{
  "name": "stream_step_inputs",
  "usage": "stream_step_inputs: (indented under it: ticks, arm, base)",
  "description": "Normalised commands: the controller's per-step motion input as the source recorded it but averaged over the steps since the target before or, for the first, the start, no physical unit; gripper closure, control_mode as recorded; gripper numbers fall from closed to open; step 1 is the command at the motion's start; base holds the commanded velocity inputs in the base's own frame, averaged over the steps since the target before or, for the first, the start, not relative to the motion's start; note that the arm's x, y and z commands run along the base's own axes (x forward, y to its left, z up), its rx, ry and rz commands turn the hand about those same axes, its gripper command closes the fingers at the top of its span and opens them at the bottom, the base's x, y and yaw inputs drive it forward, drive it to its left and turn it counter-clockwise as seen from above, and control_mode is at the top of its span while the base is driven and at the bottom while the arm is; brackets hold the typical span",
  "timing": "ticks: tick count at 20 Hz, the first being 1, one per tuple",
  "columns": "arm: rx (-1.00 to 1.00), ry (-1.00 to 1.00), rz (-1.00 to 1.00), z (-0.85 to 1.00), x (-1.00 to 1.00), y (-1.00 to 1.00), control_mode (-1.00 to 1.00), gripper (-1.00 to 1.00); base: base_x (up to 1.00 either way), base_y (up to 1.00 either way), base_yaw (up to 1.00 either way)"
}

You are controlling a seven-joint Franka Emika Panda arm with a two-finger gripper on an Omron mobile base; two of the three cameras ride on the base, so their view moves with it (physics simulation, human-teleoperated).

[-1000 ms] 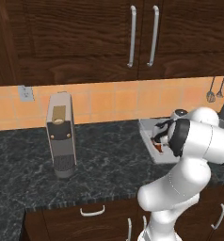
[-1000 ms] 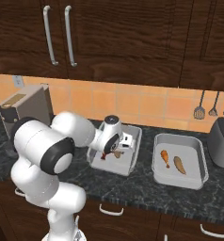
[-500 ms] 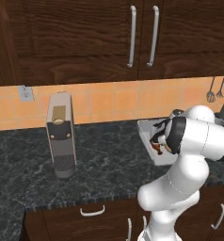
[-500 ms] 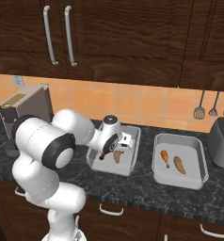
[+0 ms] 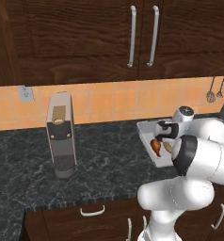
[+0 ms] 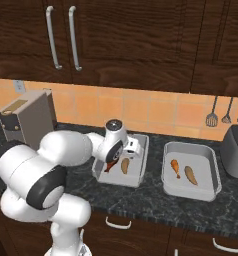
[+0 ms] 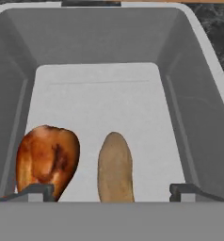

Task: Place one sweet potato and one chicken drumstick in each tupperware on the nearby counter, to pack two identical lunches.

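Note:
My gripper (image 7: 114, 190) hangs low inside the left tupperware (image 7: 95, 37), fingers spread wide and open. A browned chicken drumstick (image 7: 48, 160) lies on the tub floor by the left fingertip (image 7: 38, 190). A tan sweet potato (image 7: 115, 169) lies beside it, between the fingers and touching neither. From the right base the gripper (image 6: 113, 155) sits over this tupperware (image 6: 143, 155), with drumstick (image 6: 109, 166) and sweet potato (image 6: 125, 165) inside. The second tupperware (image 6: 217, 175) holds another drumstick (image 6: 175, 167) and sweet potato (image 6: 191, 175). From the left base my arm covers part of the tupperware (image 5: 144, 127).
Both tubs rest on the dark marbled counter (image 6: 156, 205). A coffee machine (image 6: 28, 117) stands far left, seen also from the other side. A grey appliance (image 6: 236, 152) stands at the right edge. Utensils hang on the orange backsplash.
The hand is still over the left tub. The drumstick that hung from the fingers now lies on the tub floor beside the sweet potato.

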Motion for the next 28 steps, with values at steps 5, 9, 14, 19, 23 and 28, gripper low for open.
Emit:
stream_step_inputs:
  ticks: [5, 9, 14, 19, 23, 28]
  arm:
    - [0.00, -0.04, 0.00, 0.80, -0.59, 0.11, -1.00, -1.00]
    - [0.00, -0.02, 0.00, 0.82, -0.79, 0.11, -1.00, -1.00]
    - [0.00, -0.17, 0.00, 0.93, -0.93, 0.22, -1.00, -1.00]
    - [0.04, -0.14, 0.00, 0.54, -0.90, 0.62, -1.00, -1.00]
    - [0.04, -0.07, 0.00, 0.52, -0.74, 0.77, -1.00, -1.00]
    - [0.01, -0.12, 0.00, 0.79, -0.80, 0.45, -1.00, -1.00]
  base:
    - [0.00, 0.00, 0.00]
    - [0.00, 0.00, 0.00]
    - [0.00, 0.00, 0.00]
    - [0.00, 0.00, 0.00]
    - [0.00, 0.00, 0.00]
    - [0.00, 0.00, 0.00]
